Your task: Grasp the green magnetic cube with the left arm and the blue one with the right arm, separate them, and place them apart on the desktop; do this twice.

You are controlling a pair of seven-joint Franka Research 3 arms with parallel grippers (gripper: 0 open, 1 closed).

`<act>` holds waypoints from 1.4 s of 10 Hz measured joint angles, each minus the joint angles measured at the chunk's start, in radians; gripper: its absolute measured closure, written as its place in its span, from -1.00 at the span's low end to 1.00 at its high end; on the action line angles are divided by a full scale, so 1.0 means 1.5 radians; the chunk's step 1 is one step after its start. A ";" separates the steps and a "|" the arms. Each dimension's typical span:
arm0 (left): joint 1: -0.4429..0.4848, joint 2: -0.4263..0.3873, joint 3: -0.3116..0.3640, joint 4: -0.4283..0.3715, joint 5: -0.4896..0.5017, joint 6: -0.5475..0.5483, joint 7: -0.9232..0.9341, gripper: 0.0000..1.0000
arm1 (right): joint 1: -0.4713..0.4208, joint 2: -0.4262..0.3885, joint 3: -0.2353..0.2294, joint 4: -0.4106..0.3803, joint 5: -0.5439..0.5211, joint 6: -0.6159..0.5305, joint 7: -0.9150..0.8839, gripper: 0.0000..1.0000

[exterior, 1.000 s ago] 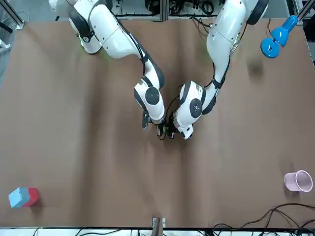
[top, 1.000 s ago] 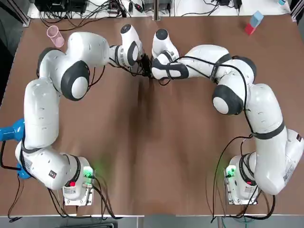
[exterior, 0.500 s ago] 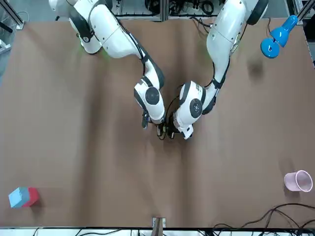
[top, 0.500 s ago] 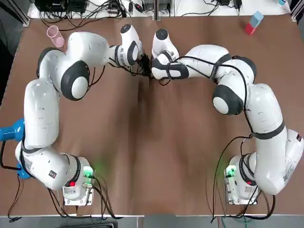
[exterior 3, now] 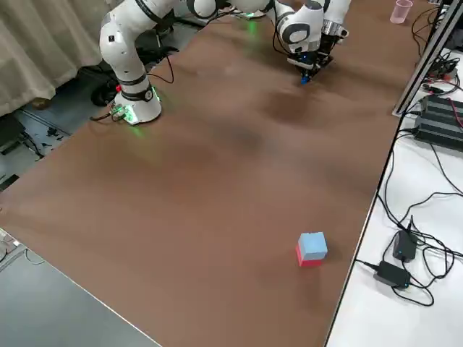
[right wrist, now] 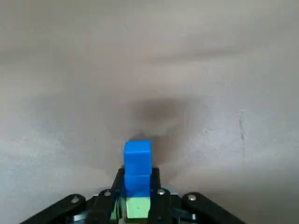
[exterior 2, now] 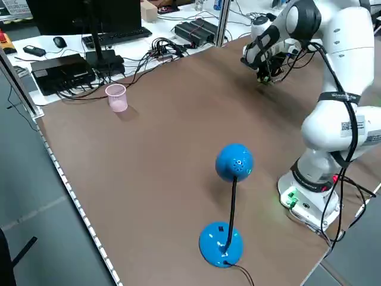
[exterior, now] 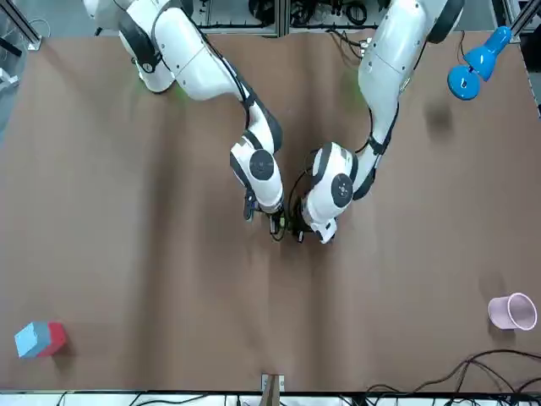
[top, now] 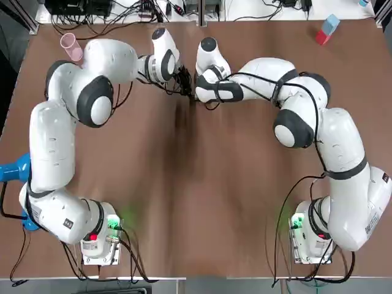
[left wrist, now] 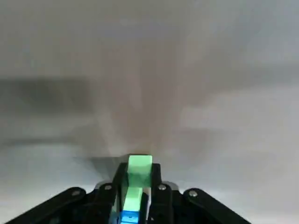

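Grn cube [left wrist: 139, 164] — pinched in L end effector [left wrist: 138, 176].

Far centre of table [top: 196, 184]: left gripper [top: 185, 87] beside right gripper [top: 195, 95], left cube [left wrist: 139, 168] touching right cube [right wrist: 137, 158] between them. Cup [top: 71, 46] far left, blocks [top: 327, 29] far right, lamp [top: 13, 171] near left.

A pink cup [top: 71, 46] stands near the table's [top: 196, 202] far left corner, a blue lamp [exterior 2: 234, 162] at its left edge, a blue-and-red block [exterior 3: 311, 250] near the far right corner.

Bright, even light from above leaves soft, faint shadows on the table [top: 196, 202].
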 joint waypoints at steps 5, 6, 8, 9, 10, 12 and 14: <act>0.143 -0.050 0.004 0.024 0.076 -0.040 0.043 0.53 | 0.000 0.000 0.000 0.000 0.000 0.000 0.000 0.51; 0.165 -0.050 0.004 0.046 0.079 -0.041 0.057 0.53 | 0.001 0.000 0.000 0.000 0.000 0.001 0.000 0.28; 0.168 -0.022 0.015 0.103 0.084 -0.032 0.075 0.53 | 0.002 0.000 0.000 0.000 0.000 0.001 0.000 -0.37; 0.165 0.002 0.022 0.126 0.086 -0.002 0.092 0.53 | 0.002 0.000 0.000 0.000 0.000 0.001 0.000 -0.64; 0.165 0.030 0.023 0.137 0.086 0.046 0.114 0.53 | 0.002 0.000 -0.001 0.001 0.000 0.002 0.000 -0.89; 0.162 0.074 0.023 0.147 0.086 0.106 0.145 0.53 | 0.002 0.000 -0.005 0.001 0.000 0.002 0.001 -0.86; 0.158 0.080 0.023 0.157 0.087 0.110 0.152 0.26 | 0.001 0.000 -0.007 0.001 0.000 0.002 0.002 -0.81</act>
